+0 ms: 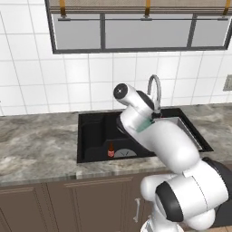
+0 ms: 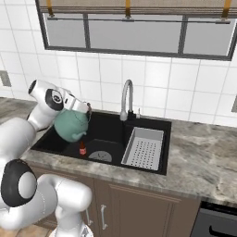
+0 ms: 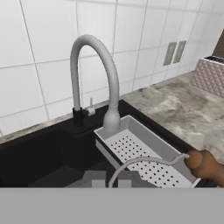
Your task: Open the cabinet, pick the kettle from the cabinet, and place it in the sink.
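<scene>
Kettle (image 2: 71, 124): teal-green, rounded body, hanging in the air over the left part of the sink (image 2: 55, 141), clear of the basin floor as seen from the right base camera. Its thin arched handle (image 3: 148, 162) with the brown top (image 3: 204, 165) runs across the bottom of the hand view, right at the fingertips. Gripper (image 2: 87, 110): jaws partly open, clamped on the kettle's handle; the body hangs below and to the arm side of the hand. In the left base view just a sliver of teal (image 1: 144, 124) shows past the white forearm, above the basin (image 1: 90, 136). Sink: black, rectangular, set into the grey marbled counter (image 2: 203, 157). A grey perforated tray (image 2: 144, 148) sits in its right part. A small red bottle with a dark cap (image 2: 83, 149) stands upright on the basin floor beside the round drain (image 2: 100, 156), below the kettle. The curved silver faucet (image 2: 126, 99) rises at the back edge, well apart from the kettle. Behind: white tiled wall (image 2: 157, 88), a window with a dark frame (image 2: 134, 32). Below the counter, brown cabinet doors with silver handles (image 2: 102, 216). No legible writing or labels on any item; the bottle's label is too small to read.
</scene>
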